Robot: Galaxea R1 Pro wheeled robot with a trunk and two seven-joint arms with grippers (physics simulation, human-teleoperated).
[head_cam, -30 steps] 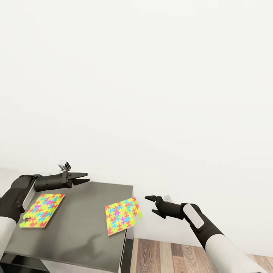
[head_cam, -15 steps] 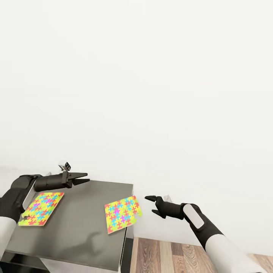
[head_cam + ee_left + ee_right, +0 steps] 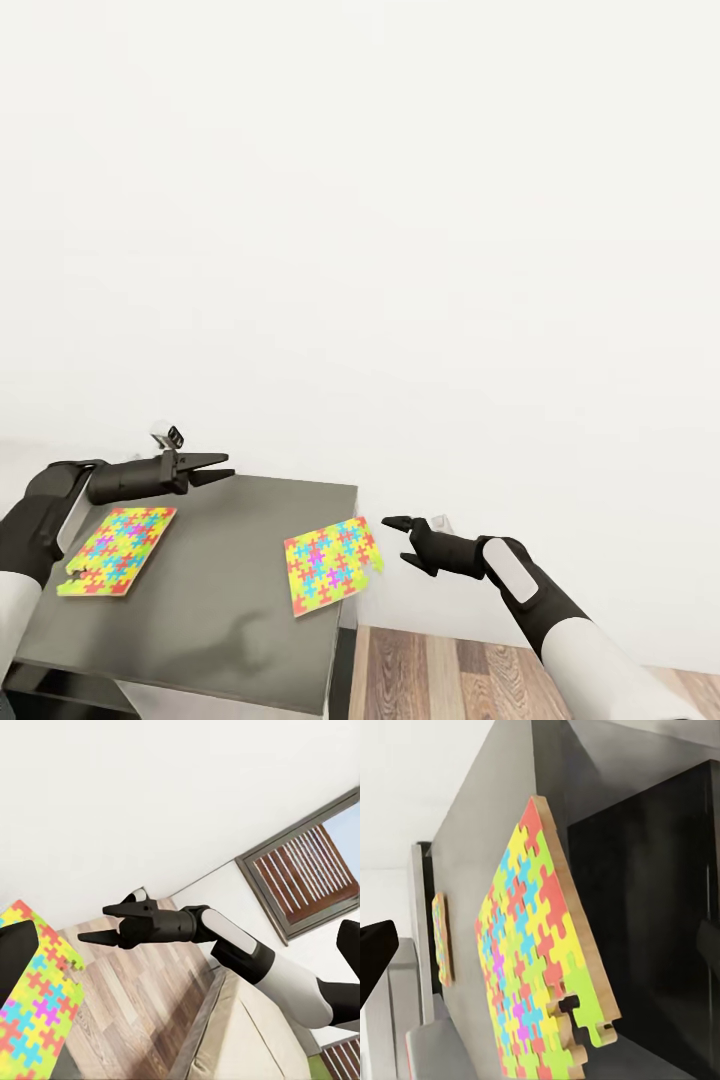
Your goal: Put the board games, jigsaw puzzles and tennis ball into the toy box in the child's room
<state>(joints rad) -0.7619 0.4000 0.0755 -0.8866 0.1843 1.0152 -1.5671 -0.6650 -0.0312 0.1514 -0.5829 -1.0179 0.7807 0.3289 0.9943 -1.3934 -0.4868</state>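
**Inspector:** State of the right gripper [image 3: 398, 525]?

**Assistant:** Its two dark fingers stand spread apart with nothing between them. It hangs off the open end of the dark-grey table section [image 3: 230, 590], over the wood-plank floor [image 3: 450, 675], tips aimed at the near jigsaw puzzle [image 3: 331, 565] just ahead of them, apart from it.

**Inspector:** And the left gripper [image 3: 222, 466]?

**Assistant:** Its fingers taper forward and stand wide apart, gripping nothing. It hovers above the rear edge of the same dark surface.

**Inspector:** Where do the puzzles lie?

**Assistant:** The near one lies flat, turned diagonally, one corner overhanging the table edge toward the right gripper. In the right wrist view that puzzle [image 3: 544, 960] shows a brown edge and a notched corner with a green tab. The second jigsaw puzzle [image 3: 118, 550] lies flat just below and behind the left gripper's tips, beside the left forearm, also slightly rotated, with a ragged corner on the near side.

**Inspector:** Anything obscured?

**Assistant:** In the left wrist view only a slice of puzzle [image 3: 34, 1009] shows, cut by the frame edge, with a dark fingertip blurred over it. The right arm [image 3: 247, 956] crosses that view against a white wall.
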